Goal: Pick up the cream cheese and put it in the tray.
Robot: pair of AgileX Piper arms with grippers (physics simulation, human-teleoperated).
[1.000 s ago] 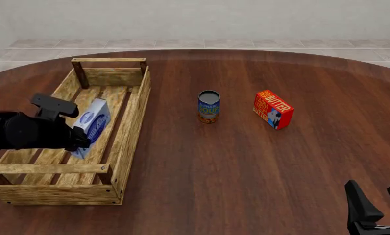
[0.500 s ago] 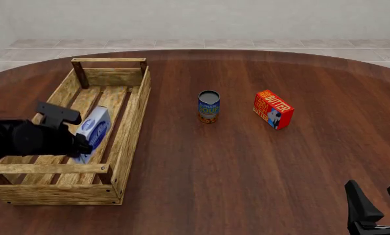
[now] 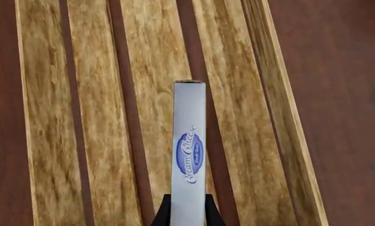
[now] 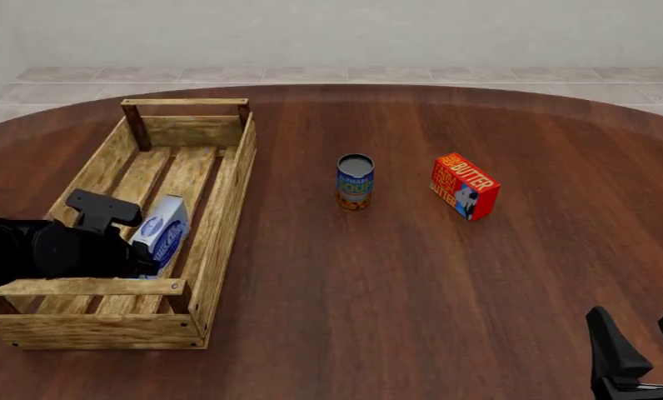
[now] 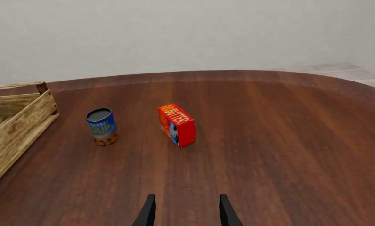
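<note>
a: where is the cream cheese right now?

b: the left tool has it. the two fingers are squeezed onto the sides of the thin white carton, near one end. the rest of the carton sticks out past the tool.

a: and the tray?

b: right under the tool. from the wrist you can see the wood slats below the carton. from the front, the carton is down inside the tray, near the long side that is away from the arm. it leans a bit. i can't tell if its low end is touching the slats.

a: so what is left to do?

b: i think just letting go.

a: what could go wrong?

b: if the tool opens while the carton is leaning, it could flop over onto its flat side. that is fine, it would be in the tray anyway. but the carton is close to the tray's side wall, so a sideways bump could push it against the plank or nudge the tray on the surface.

a: and the right tool?

b: it is low over the surface, far off. its fingers are apart with nothing between them. the soup can and the butter box are out ahead of it, well away from the tray.
</note>
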